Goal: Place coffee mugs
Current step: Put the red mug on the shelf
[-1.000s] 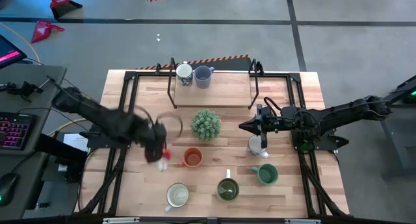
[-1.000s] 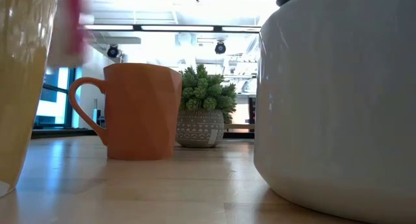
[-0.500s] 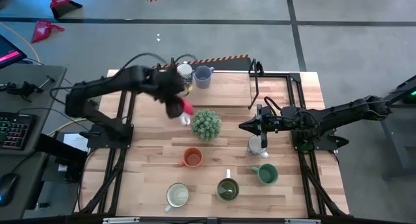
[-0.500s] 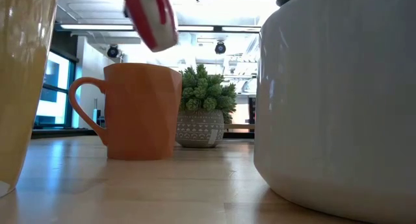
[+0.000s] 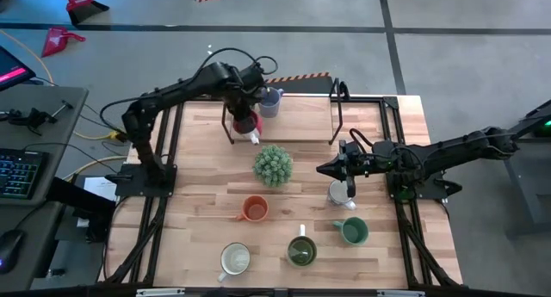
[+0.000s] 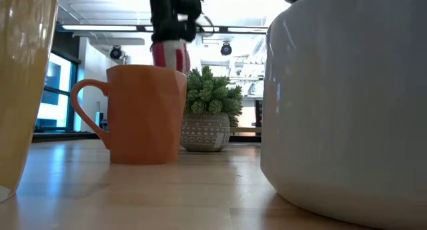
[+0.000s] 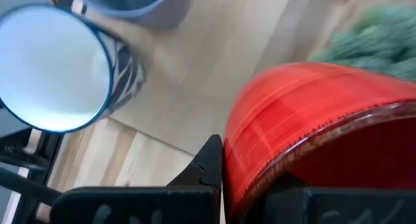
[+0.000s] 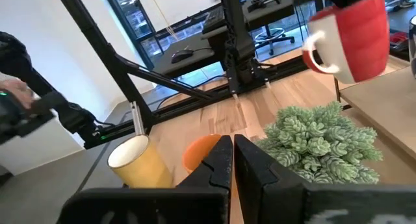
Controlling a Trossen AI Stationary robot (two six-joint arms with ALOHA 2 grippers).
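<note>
Left end effector clamped on red mug, held above the raised shelf edge, near two mugs standing there | right end effector closed, empty, beside grey mug on table | plant between the arms

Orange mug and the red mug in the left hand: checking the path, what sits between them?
In the high view, bare tabletop; the spiky plant stands just beside the line from orange mug to red mug.
</note>
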